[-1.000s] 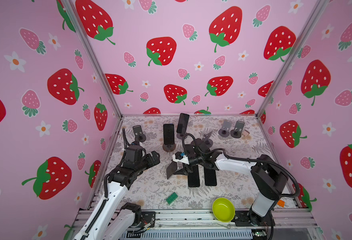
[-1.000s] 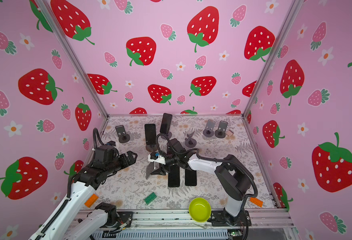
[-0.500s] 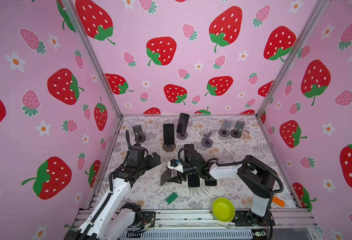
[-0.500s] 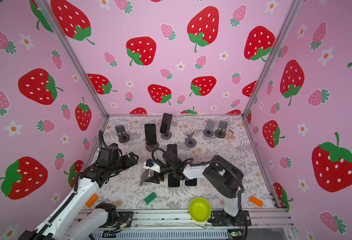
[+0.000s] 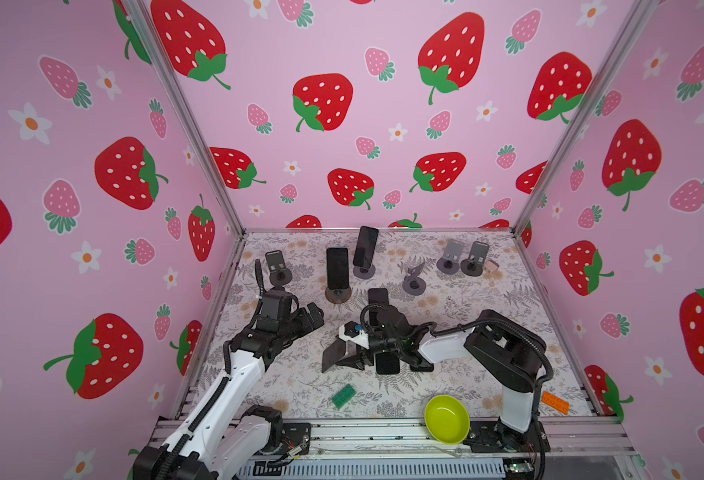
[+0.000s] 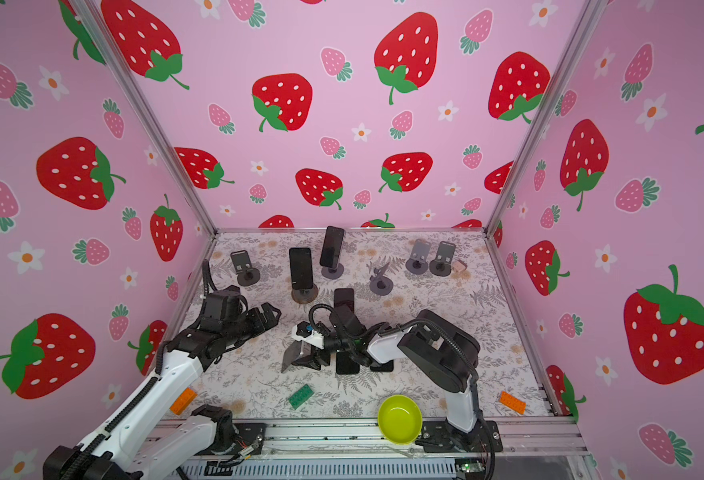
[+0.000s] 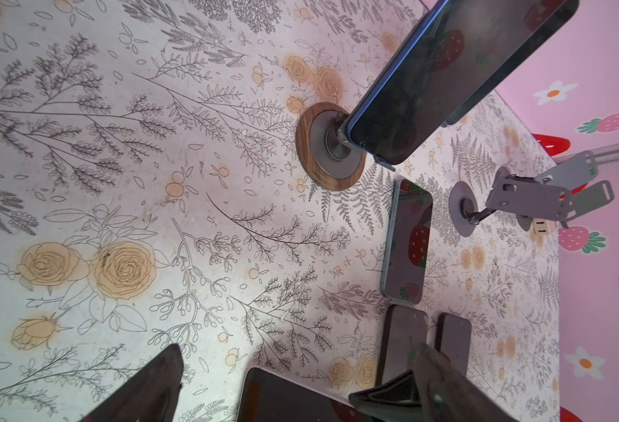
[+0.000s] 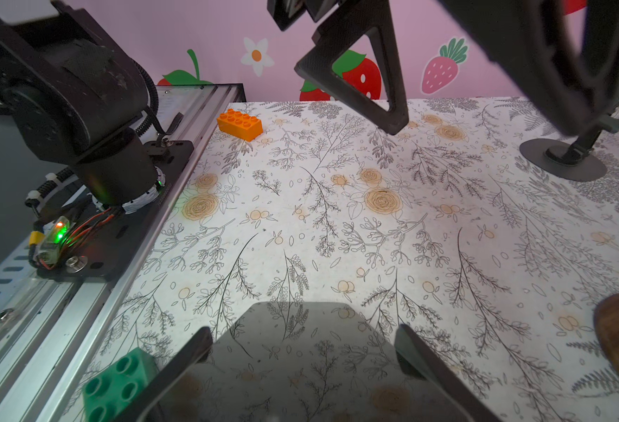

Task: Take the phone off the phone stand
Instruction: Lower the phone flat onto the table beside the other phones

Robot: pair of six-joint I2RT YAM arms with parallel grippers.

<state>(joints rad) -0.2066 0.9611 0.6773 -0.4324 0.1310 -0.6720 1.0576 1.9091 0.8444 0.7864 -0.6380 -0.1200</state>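
My right gripper [image 5: 348, 353] is shut on a dark phone [image 5: 333, 354], holding it tilted just above the flowered table at centre front. In the right wrist view its fingers [image 8: 191, 350] press both edges of the phone [image 8: 300, 361]. Further back, a black phone [image 5: 337, 268] leans on a wood-based phone stand [image 5: 338, 296], and another phone [image 5: 365, 247] sits on a grey stand [image 5: 363, 272]. Flat phones [image 5: 387, 361] lie under the right arm. My left gripper [image 5: 315, 316] hovers open and empty to the left of the held phone.
Empty grey stands [image 5: 277, 268], [image 5: 414, 279], [image 5: 450, 257] stand along the back. A green brick [image 5: 343, 397], a lime bowl [image 5: 446, 419] and an orange brick [image 5: 555, 402] lie near the front rail. Pink walls close in three sides.
The right gripper carried the phone forward, leftward and lower, then nearly stopped. Its elbow folded back. The left gripper has barely shifted and stays open.
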